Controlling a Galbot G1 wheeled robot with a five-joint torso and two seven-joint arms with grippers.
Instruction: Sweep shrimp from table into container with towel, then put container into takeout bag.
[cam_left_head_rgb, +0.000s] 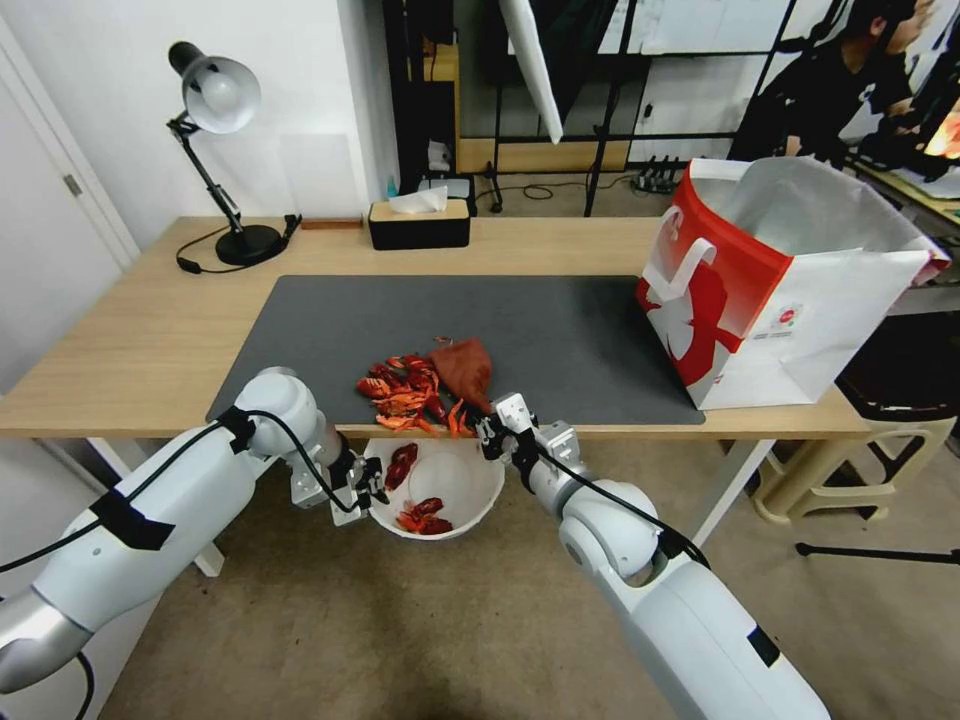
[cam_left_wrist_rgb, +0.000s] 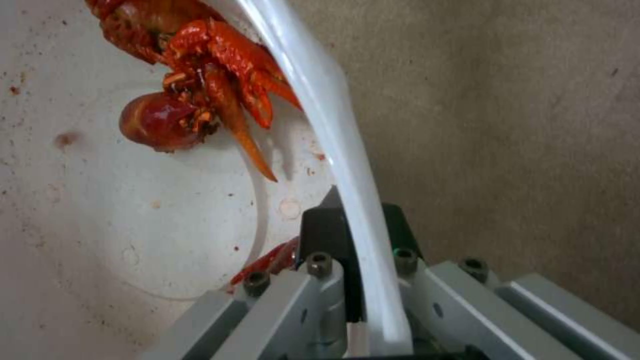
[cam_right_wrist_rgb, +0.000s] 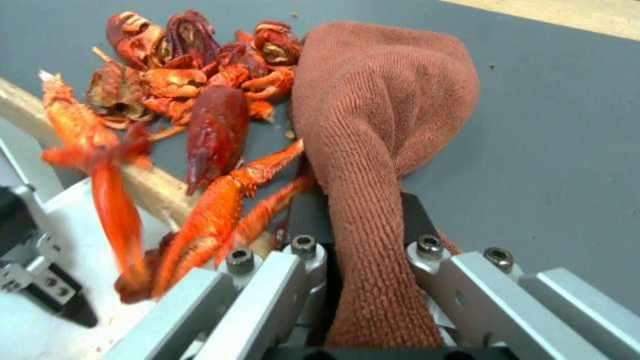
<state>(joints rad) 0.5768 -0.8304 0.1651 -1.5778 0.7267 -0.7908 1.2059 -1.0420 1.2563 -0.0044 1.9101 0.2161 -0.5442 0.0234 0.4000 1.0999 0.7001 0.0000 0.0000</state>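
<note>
While the right end effector (cam_left_head_rgb: 492, 432) clamps the reddish-brown terry towel (cam_left_head_rgb: 467, 370), glossy red-orange shrimp (cam_left_head_rgb: 402, 390) crowd the wooden surface's (cam_left_head_rgb: 120, 350) near edge. Below, the left end effector (cam_left_head_rgb: 365, 487) pinches the round white container's (cam_left_head_rgb: 470, 490) rim; a few pieces, perhaps three, lie inside.

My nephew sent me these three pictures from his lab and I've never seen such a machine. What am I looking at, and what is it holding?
It is a two-armed robot. The wide picture is taken from its head, looking down at a wooden table; the other two come from cameras on its wrists. The left tool is clamped on the rim of a white container, held just below the table edge, with a few shrimp inside. The right tool grips a reddish-brown towel lying beside a pile of shrimp near the table edge. A red-and-white takeout bag stands on the table at the robot's right.
</note>
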